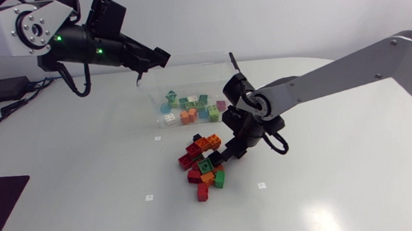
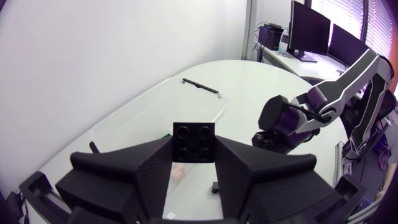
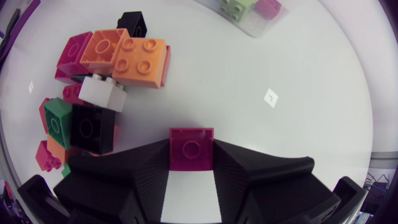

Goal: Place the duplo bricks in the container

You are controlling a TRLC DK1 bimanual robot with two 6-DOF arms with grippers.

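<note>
Left jaws pinch black brick (image 2: 194, 142), apparently over half-hidden container (image 2: 155, 102); right jaws pinch magenta brick (image 3: 191, 148).

Matte black left hand (image 1: 158, 58) and right hand (image 1: 222, 157) cap silver-grey arms (image 1: 351, 69).

Head camera sits high, looking down on the table (image 1: 347, 185), left arm (image 1: 4, 36) and right arm (image 1: 337, 74) entering from the frame's sides. Left wrist camera peers past the left gripper (image 2: 194, 146), across the container (image 2: 155, 106) toward the right arm. Right wrist camera hangs close, straight down over the brick pile (image 3: 93, 93), which the head view shares at lower centre.
</note>
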